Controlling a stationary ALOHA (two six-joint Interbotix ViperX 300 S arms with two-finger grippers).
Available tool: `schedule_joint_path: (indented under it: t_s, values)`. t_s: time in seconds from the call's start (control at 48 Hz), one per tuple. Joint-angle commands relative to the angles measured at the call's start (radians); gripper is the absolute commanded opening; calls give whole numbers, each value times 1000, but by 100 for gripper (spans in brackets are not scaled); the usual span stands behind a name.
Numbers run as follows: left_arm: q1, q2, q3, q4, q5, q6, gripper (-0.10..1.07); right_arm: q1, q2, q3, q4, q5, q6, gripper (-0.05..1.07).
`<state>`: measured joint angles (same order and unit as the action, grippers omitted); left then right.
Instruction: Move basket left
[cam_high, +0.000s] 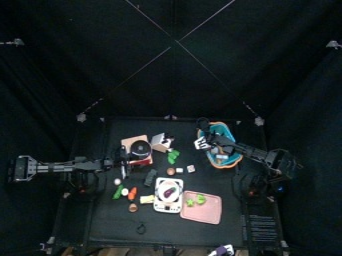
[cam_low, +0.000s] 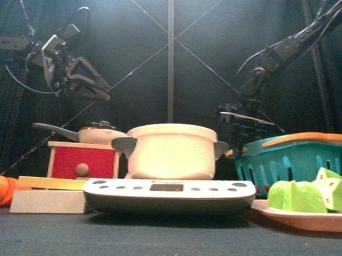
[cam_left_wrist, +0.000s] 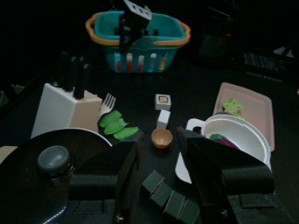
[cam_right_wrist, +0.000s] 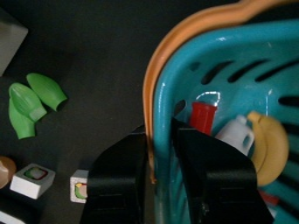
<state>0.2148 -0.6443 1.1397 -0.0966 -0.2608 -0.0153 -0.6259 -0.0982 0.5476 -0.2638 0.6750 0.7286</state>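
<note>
Fingers of the right gripper (cam_right_wrist: 163, 162) are closed on the orange rim of the basket (cam_right_wrist: 233, 61), one inside the teal wall and one outside. Small colourful pieces (cam_right_wrist: 251, 140) lie within it. On the dark surface (cam_right_wrist: 82, 52) just outside sit green leaves (cam_right_wrist: 30, 103). Seen from above, the basket stands at the back right. Fingers of the left gripper (cam_left_wrist: 163, 171) stand open, holding nothing, near the black pot.
</note>
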Motion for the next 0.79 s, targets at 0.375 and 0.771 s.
schedule_joint_path:
  t_s: [0.375,0.771]
  values:
    - [9,-3,-5,0,-6,2,77,138,98,-173,-60,-12,-61,58]
    - [11,-23,9,0,-2,2,77,175,140,-207,-43,-72,-153,58]
